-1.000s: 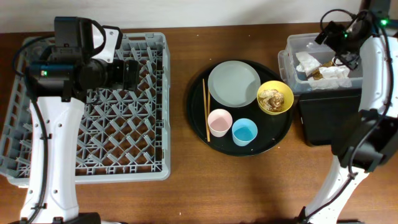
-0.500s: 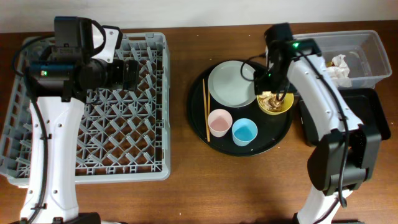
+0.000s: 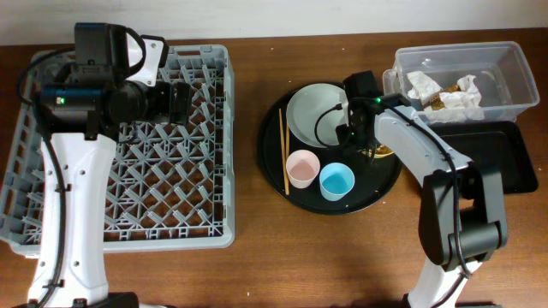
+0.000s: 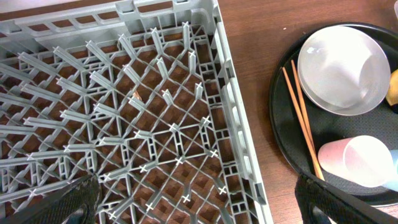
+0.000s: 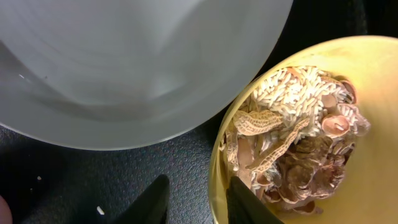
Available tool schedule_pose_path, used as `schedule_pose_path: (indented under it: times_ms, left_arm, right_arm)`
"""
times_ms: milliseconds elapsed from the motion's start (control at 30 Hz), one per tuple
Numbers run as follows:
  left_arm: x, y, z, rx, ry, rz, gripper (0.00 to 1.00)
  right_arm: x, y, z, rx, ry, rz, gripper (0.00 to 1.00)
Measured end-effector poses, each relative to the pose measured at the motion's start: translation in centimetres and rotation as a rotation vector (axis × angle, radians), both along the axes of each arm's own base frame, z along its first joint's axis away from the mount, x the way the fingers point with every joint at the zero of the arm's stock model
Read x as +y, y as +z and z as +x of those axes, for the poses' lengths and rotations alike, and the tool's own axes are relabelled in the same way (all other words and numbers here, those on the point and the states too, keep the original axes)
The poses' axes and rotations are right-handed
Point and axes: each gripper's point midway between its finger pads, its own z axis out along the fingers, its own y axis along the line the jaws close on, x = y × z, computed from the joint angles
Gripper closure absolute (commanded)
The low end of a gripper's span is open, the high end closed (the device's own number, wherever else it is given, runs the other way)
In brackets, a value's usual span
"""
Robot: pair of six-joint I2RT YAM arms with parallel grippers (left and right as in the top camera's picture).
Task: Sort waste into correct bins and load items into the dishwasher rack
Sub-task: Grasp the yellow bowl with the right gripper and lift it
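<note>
My right gripper is low over the round black tray. Its jaws stand astride the near rim of the yellow bowl, one finger inside by the food scraps, the other outside with a gap to the rim. In the overhead view the arm hides most of the bowl. The grey-green plate, pink cup, blue cup and chopsticks share that tray. My left gripper hangs wide open over the dishwasher rack.
The clear tub at the back right holds crumpled napkins and some scraps. The shallow black tray lies just in front of it. The rack's right wall runs near the round tray.
My right arm swung from the clear tub to the yellow bowl and dropped to its rim, its jaws narrowing. The left arm stayed still.
</note>
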Motion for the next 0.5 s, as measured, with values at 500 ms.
schedule_pose_path:
  times_ms: [500]
  left_arm:
    - [0.0,0.0,0.0,0.0,0.0,0.0,0.01]
  right_arm:
    - [-0.9,-2.0,-1.6,0.053,-0.007,-0.041,0.86]
